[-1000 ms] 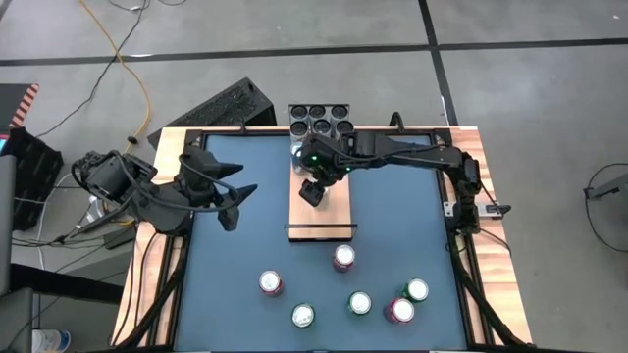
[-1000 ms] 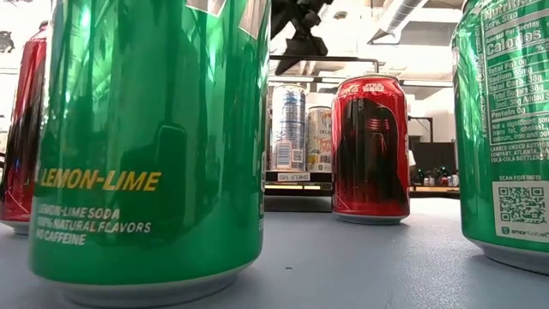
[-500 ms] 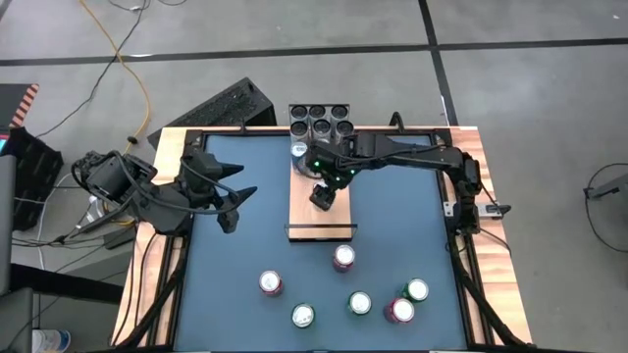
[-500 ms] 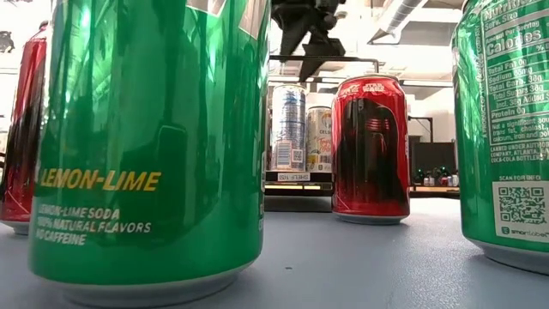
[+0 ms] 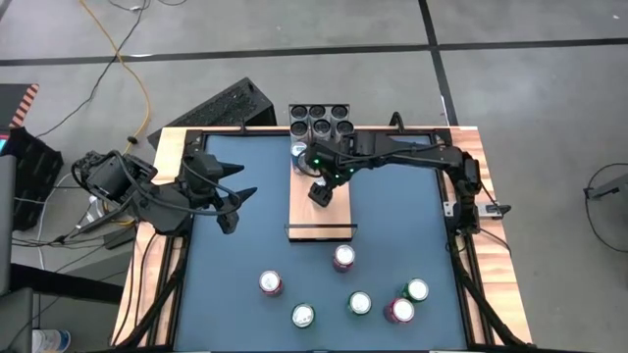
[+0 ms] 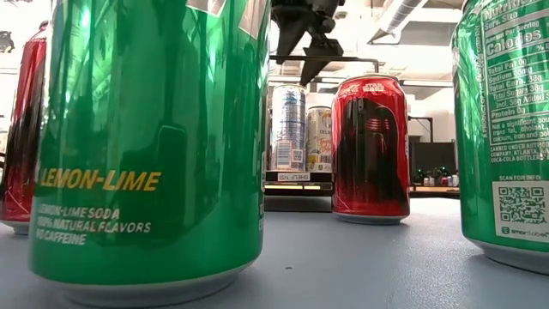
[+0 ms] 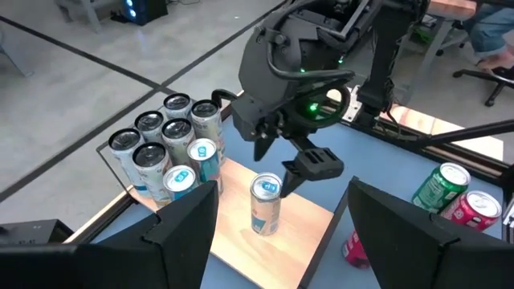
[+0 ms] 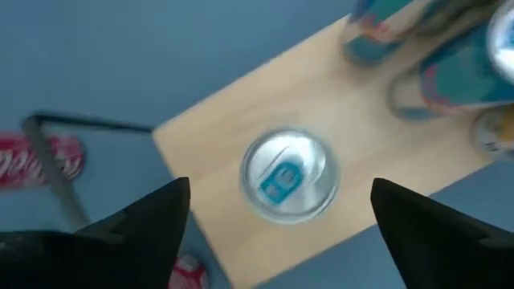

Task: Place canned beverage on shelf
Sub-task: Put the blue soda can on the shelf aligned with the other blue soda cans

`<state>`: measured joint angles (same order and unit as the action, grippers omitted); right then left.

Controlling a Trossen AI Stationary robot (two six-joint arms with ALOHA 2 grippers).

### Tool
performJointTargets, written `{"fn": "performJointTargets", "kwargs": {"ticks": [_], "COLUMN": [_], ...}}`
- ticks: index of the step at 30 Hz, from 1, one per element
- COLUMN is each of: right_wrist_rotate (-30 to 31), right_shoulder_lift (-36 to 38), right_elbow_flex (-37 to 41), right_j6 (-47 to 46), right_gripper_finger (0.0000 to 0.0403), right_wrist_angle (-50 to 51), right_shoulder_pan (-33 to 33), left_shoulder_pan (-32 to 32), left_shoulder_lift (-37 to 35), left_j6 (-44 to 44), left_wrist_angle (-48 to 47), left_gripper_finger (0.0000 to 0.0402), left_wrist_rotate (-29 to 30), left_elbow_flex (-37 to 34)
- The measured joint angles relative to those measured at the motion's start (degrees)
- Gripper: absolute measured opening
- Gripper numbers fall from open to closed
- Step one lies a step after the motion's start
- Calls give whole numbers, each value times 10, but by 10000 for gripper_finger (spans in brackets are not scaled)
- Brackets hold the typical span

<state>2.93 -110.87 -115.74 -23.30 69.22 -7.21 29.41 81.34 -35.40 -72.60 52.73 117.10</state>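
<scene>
I've spread the right gripper (image 7: 277, 156) wide; the can (image 7: 265, 205) below it stands free on the shelf (image 5: 334, 218).

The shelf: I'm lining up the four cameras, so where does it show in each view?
High view: shelf at the table's far middle.
Low view: thin edge beside the red can.
Left wrist view: wood under a standing can.
Right wrist view: plank under that can.
Shared landmark: the open right gripper above it.
</scene>
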Motion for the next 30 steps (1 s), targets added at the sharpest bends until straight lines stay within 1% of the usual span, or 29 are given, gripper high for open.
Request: {"fn": "performJointTargets", "kwargs": {"ticks": [4,10,12,20,24,30], "right_wrist_rotate": [30,32,32,30,31,38], "right_shoulder_lift": [0,-27,-43,-73,-74,-74], "right_elbow_flex": [0,2,-1,0,0,0], "right_j6": [-2,-11,-16,-28,-32,-3], "right_gripper_finger": [380,381,381,375,352,273], "right_wrist_angle": [-4,4,-7,33,42,39], "right_shoulder_pan": [-2,-4,-3,-3,0,5], "left_shoulder_pan": [0,0,0,0,0,0], "left_shoulder_lift": [0,0,0,0,0,0], "left_j6": [-1,-11,-12,-17,-18,-34], "left_wrist_angle": [0,0,0,-5,-13,-30], "left_gripper_finger": [263,263,264,264,264,264], "left_wrist_rotate": [0,-1,-1,0,0,5], "left_elbow_flex": [0,0,0,0,0,0]}}
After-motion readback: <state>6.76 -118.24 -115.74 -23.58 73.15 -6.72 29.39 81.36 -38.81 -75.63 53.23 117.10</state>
